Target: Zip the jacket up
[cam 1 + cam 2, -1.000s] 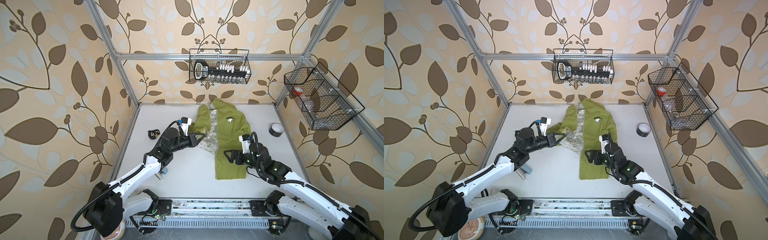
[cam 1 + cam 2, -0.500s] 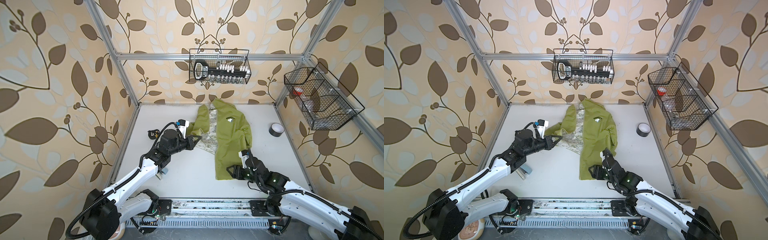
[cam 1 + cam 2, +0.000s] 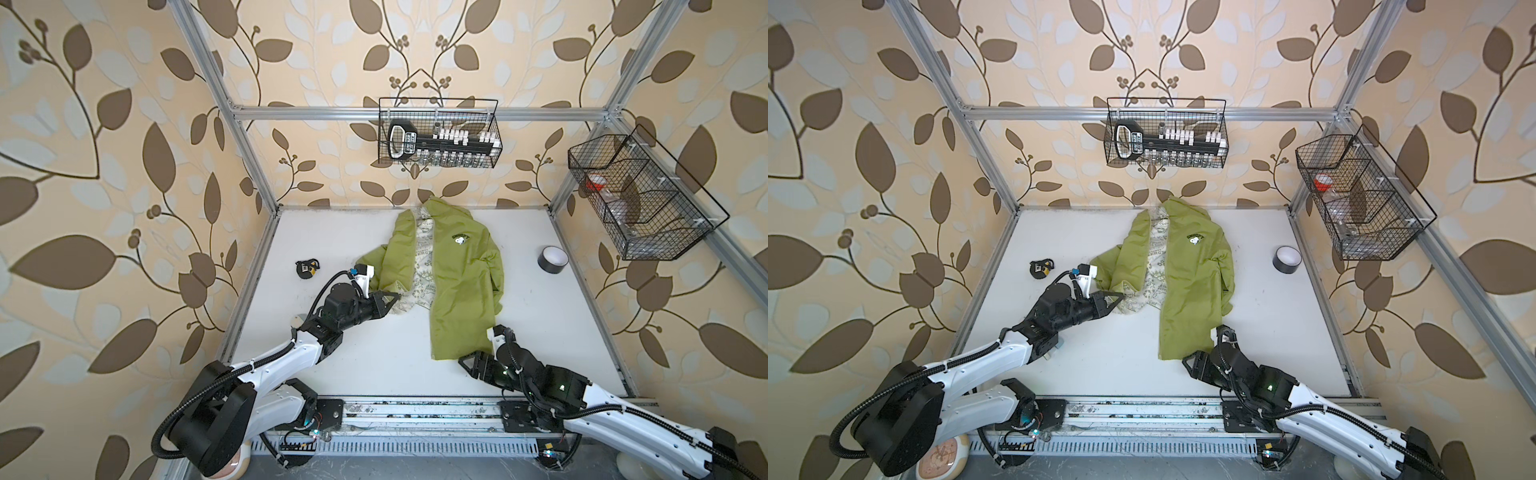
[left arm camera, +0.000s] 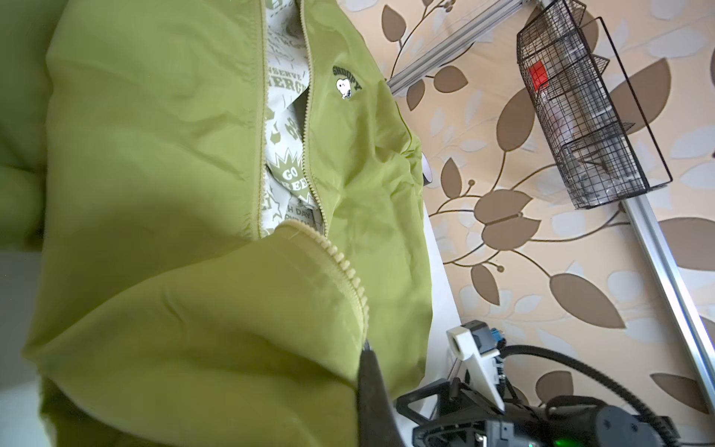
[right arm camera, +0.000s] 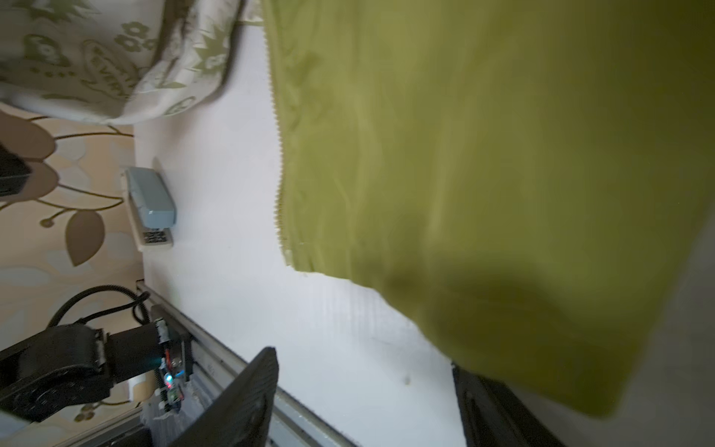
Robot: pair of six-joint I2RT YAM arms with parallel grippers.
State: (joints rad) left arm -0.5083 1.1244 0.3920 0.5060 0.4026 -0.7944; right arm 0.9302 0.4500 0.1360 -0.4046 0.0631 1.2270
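While the jacket lies spread on the white surface, hood toward the far wall and hem toward the near edge, its front stands unzipped, and the pale printed lining shows between the two green panels. The left pincer is clamped tight on the lower end of the left panel, which is bunched and turned back there. In the left wrist view one dark finger presses into the green cloth just below the toothed zipper edge. The right pincer sits low at the near hem of the right panel, its jaws spread apart and gripping nothing. In the right wrist view the hem hangs across the right-hand finger; whether it touches that finger I cannot tell. A black tape roll stands well right of the jacket. A pale blue stapler lies on the surface near the left side.
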